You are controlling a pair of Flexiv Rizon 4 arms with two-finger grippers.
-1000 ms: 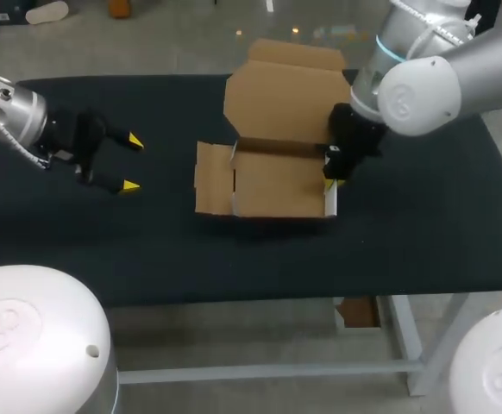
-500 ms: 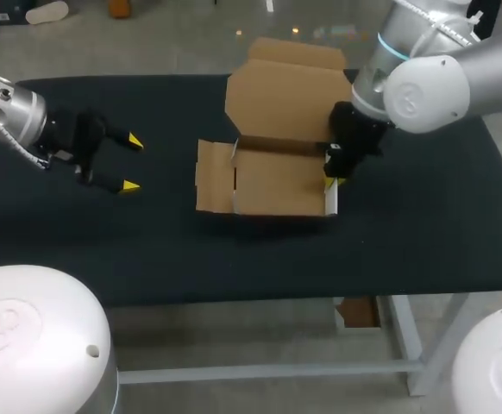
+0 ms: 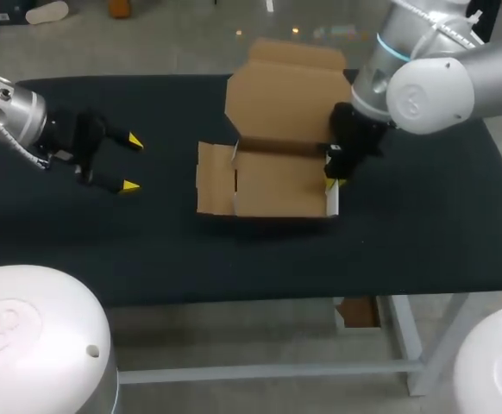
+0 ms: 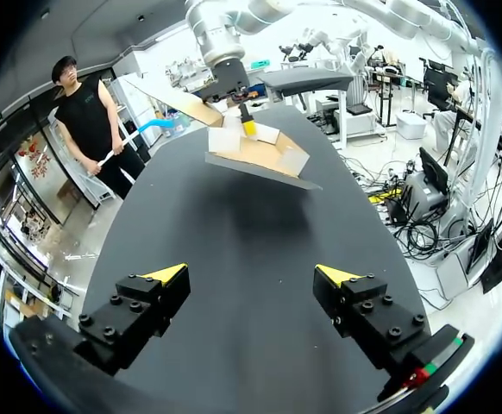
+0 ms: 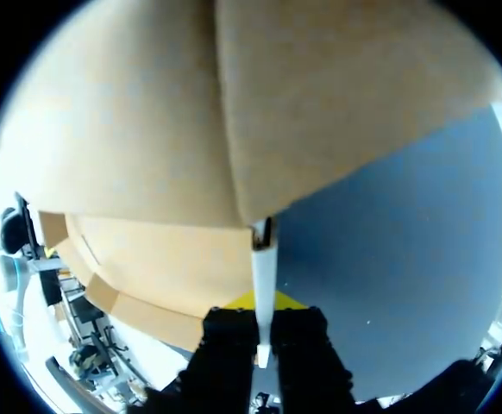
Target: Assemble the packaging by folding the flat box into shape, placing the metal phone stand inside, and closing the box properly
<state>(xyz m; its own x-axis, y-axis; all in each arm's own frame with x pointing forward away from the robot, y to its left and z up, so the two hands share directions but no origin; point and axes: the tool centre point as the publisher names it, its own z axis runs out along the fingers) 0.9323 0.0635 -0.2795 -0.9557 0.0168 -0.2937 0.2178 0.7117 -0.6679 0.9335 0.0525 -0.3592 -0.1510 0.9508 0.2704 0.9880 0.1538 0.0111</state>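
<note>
A brown cardboard box (image 3: 277, 183) is held half folded in the air above the middle of the black table (image 3: 423, 224), with its lid (image 3: 290, 99) upright at the back and a side flap (image 3: 214, 177) spread out to the left. My right gripper (image 3: 331, 172) is shut on the box's right side wall. In the right wrist view that wall's white edge (image 5: 264, 259) runs straight between the right gripper's (image 5: 260, 310) fingers. My left gripper (image 3: 132, 163) hovers open well to the left of the box, and nothing is between the left gripper's (image 4: 251, 276) fingers. The box (image 4: 260, 155) lies far ahead of it. No phone stand is in view.
Bare black tabletop lies between my left gripper and the box, and in front of the box up to the near edge (image 3: 260, 293). The right arm's elbow (image 3: 428, 90) hangs above the table's right part.
The right arm has shifted slightly to the right, and the box's right wall has gone with it by a trace. The left arm has not moved.
</note>
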